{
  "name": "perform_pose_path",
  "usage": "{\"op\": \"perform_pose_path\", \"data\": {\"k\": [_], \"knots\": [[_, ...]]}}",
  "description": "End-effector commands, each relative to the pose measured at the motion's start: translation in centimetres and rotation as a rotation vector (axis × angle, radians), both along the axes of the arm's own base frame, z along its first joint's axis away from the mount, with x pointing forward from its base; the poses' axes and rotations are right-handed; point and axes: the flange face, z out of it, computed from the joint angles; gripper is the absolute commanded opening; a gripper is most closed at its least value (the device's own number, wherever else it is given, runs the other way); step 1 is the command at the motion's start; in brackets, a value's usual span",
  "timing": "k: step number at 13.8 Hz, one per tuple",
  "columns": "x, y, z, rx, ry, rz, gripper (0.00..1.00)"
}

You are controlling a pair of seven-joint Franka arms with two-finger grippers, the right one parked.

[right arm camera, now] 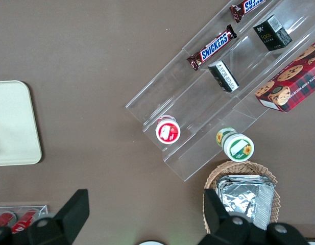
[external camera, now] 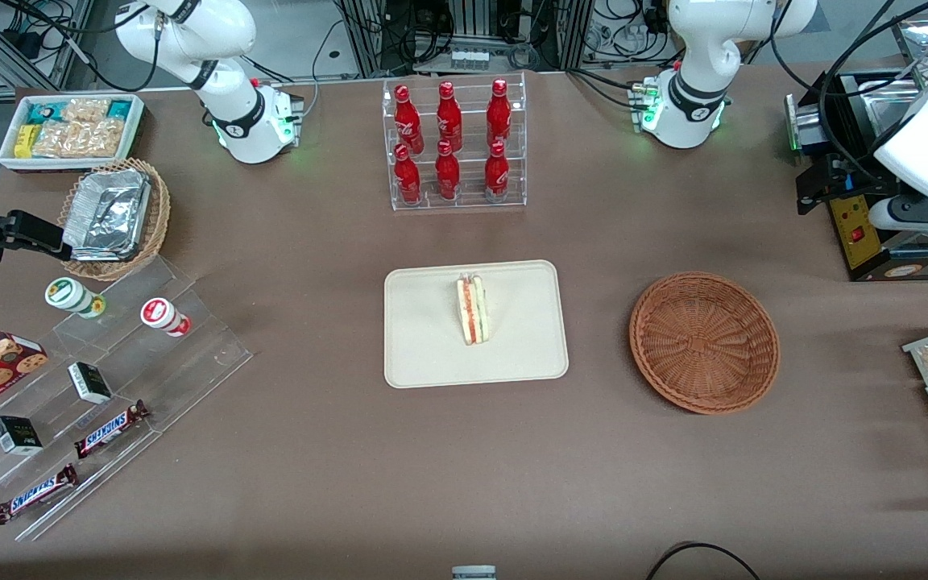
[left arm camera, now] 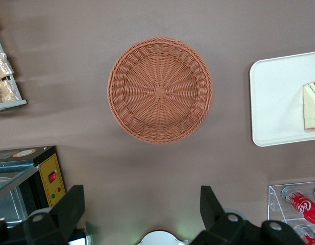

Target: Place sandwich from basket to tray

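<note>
From the front I see the triangular sandwich (external camera: 472,309), pale bread with a red and green stripe along its cut edge, resting on the flat cream tray (external camera: 432,354) with its low rim and rounded corners, while the round reddish-brown woven basket (external camera: 704,341) sits beside it on the brown counter (external camera: 464,483) toward the working arm's end. From my left wrist camera the gripper (left arm camera: 140,212) hangs high above the counter with its dark fingers (left arm camera: 70,206) spread wide and holding nothing, and the basket (left arm camera: 160,89) shows only its radial wicker weave, the sandwich (left arm camera: 311,105) on the tray (left arm camera: 274,102) well apart from it.

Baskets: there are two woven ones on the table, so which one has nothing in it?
The round reddish-brown wicker basket beside the cream tray is empty. The lighter wicker basket holds silver foil containers. The left gripper hangs open above the empty one.
</note>
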Motion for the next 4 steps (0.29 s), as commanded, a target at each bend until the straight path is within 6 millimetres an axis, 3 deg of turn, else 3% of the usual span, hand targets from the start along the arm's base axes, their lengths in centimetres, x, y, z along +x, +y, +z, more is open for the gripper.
{"op": "perform_pose_path", "data": {"k": [1, 4], "knots": [[0.21, 1.48, 0.15, 0.002, 0.015, 0.008, 1.0], [0.37, 2.22, 0.05, 0.002, 0.012, 0.023, 1.0]]}}
